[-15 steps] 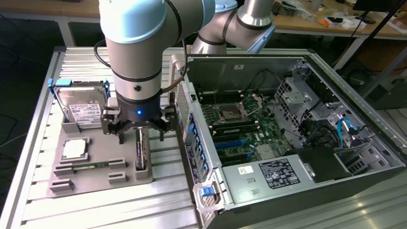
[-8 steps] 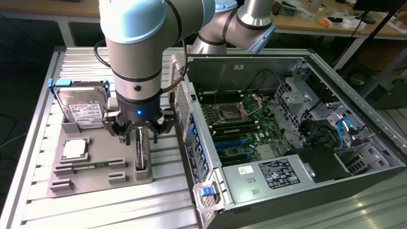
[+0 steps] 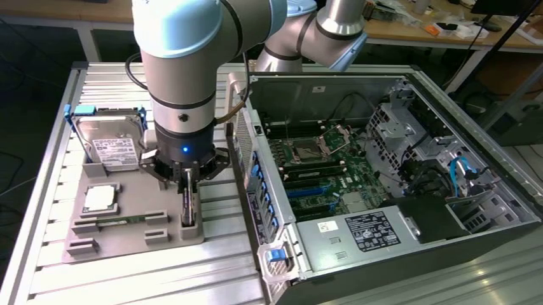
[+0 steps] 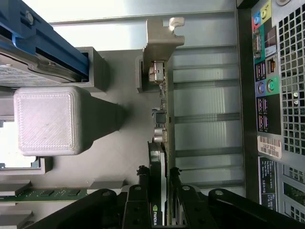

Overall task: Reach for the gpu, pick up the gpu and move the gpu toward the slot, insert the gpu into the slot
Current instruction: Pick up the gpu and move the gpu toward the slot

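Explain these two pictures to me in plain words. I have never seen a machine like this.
The pale blue and grey tube is a robot arm; the black part at its end is its hand. One camera stands off the arm and looks down on a metal table. The other sits on the wrist. On the table are an opened computer case showing its green motherboard, and a grey tray of parts, among them a hard drive. The hand straddles the gpu, a thin card standing on edge in the tray. Whether it grips the card yet cannot be told.
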Controlling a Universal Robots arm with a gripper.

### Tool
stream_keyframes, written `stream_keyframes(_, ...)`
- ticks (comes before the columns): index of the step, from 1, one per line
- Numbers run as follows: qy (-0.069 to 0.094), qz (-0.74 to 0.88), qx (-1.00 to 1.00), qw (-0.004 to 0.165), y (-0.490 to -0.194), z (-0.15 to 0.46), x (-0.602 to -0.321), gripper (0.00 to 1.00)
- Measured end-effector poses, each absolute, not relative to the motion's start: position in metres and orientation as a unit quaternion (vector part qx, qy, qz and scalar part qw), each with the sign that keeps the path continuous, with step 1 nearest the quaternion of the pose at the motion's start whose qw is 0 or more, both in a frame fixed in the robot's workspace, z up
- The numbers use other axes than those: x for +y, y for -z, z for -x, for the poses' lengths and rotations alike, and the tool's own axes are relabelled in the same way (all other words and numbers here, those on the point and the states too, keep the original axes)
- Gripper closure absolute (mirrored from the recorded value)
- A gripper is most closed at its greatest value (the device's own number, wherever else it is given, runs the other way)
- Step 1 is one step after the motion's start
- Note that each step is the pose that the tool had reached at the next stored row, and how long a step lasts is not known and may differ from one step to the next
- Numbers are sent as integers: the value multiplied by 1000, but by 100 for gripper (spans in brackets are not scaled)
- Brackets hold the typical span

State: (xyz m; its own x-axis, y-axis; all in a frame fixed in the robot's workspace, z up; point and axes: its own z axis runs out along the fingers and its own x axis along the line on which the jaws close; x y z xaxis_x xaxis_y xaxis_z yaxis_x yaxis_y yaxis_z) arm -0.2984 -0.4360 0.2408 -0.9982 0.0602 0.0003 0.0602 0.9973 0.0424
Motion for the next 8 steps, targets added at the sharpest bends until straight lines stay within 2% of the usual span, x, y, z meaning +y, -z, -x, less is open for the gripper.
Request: stream_keyframes(8, -21, -30, 999, 1, -241, 298, -436, 73)
